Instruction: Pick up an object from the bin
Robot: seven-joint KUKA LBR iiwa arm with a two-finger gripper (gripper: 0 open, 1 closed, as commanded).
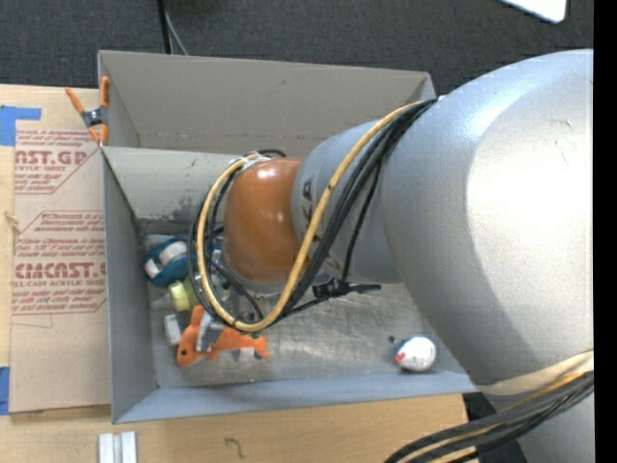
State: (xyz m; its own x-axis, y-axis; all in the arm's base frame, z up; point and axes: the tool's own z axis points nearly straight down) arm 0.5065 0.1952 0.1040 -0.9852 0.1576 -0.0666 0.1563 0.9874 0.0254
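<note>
A dark part of my gripper (224,283) shows under the arm's orange cover, low over the left half of the bin. Just left of it lie a blue and white thing (164,258) and a small yellow-green thing (181,296). Right below it, near the bin's front wall, lies an orange plastic thing with grey parts (214,343). Whatever is directly under the gripper is hidden by the cover.
A small white ball-like thing with a red mark (416,354) lies alone at the bin's front right. The big grey arm covers the right side and back of the bin, with yellow and black cables looping round the cover.
</note>
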